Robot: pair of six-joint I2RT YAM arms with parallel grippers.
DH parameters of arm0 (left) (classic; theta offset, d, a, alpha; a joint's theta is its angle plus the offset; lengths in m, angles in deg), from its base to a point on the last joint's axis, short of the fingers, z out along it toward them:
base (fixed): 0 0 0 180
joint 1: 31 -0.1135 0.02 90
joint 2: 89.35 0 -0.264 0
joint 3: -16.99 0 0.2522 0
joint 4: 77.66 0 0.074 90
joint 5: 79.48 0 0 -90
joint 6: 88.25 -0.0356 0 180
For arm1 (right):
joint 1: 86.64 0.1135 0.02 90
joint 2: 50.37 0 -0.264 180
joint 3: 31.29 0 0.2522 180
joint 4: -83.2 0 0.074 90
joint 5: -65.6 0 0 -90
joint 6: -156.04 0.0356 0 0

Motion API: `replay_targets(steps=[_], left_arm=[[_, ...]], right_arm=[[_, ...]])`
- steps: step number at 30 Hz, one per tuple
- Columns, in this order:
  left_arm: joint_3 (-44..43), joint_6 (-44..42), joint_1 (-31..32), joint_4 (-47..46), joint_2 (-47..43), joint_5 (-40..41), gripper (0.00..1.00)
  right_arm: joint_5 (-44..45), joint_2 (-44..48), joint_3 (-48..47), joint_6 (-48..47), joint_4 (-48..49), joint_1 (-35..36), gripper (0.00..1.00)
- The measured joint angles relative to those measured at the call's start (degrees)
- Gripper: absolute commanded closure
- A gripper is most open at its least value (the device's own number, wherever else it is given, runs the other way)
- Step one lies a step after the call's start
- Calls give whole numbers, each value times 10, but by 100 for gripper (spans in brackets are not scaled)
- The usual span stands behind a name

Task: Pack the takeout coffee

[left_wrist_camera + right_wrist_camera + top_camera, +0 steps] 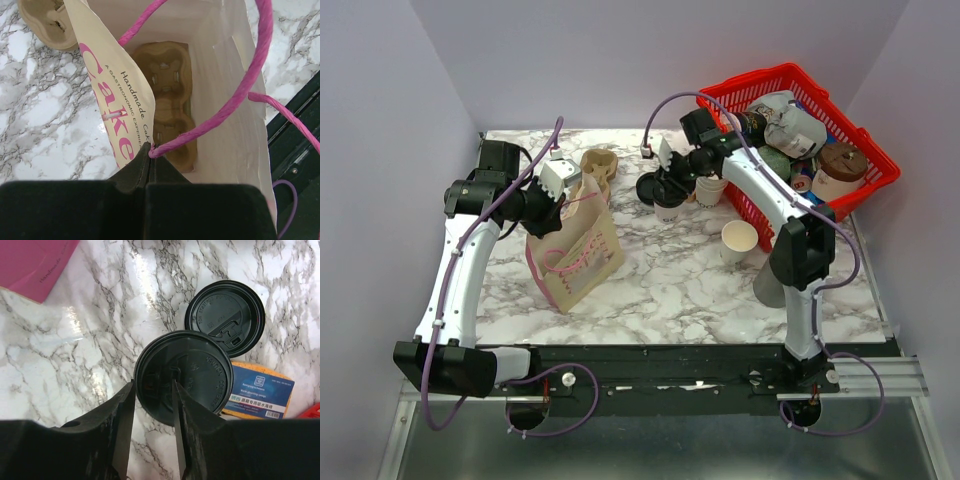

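Beneath the narrowly parted right end effector (153, 385), black lid (197, 367) hides its cup (668, 212); grip unclear

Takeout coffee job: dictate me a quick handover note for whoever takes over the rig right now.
Left gripper: shut on the paper bag's rim, holding it open; a cup carrier lies inside.
Right gripper: open, jaws apart over one edge of the black lid sitting on the coffee cup, which stands outside the bag.
Done: bag open, lid on cup.
Left: grasp the cup, lower it into the carrier.
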Motion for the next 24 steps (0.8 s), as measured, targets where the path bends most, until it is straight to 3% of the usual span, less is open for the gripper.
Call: replay_targets(steps=[4, 8, 9, 24], left_arm=[[0, 0, 0, 0, 0, 0, 100], [0, 0, 0, -1, 0, 0, 100], [0, 0, 0, -1, 0, 0, 100], [-7, 0, 0, 3, 0, 0, 100]], right_arm=[[-6, 29, 13, 5, -3, 0, 55], [-8, 44, 16, 13, -3, 0, 27], [-7, 44, 16, 14, -2, 0, 25], [6, -30, -17, 28, 11, 0, 23]])
